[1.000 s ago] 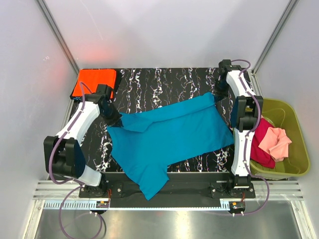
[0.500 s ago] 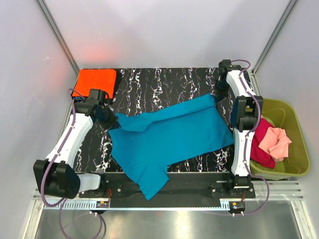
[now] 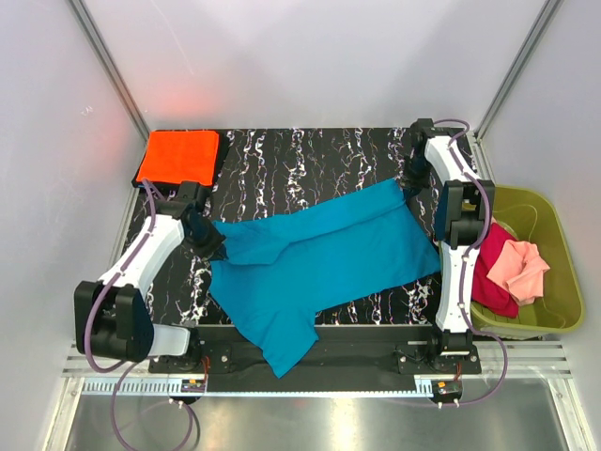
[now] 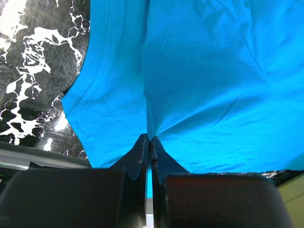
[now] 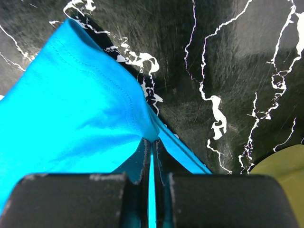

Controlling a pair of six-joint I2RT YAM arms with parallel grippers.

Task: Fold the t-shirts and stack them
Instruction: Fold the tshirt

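A teal-blue t-shirt (image 3: 315,258) lies spread on the black marbled table (image 3: 310,150), one sleeve hanging over the near edge. My left gripper (image 3: 218,247) is shut on its left part; in the left wrist view the cloth (image 4: 199,80) is pinched between the tips (image 4: 150,140). My right gripper (image 3: 410,181) is shut on the shirt's far right corner; in the right wrist view the cloth (image 5: 71,109) is pinched between the tips (image 5: 152,141). A folded bright orange t-shirt (image 3: 178,156) lies at the far left corner. Pink (image 3: 519,271) and magenta-red (image 3: 492,274) shirts lie in the bin.
An olive-green plastic bin (image 3: 554,235) stands to the right of the table, beside the right arm. White walls enclose the table on three sides. A metal rail runs along the near edge.
My left gripper has moved toward the near side with the shirt's left part, sliding that edge along the table. The right gripper has barely moved.
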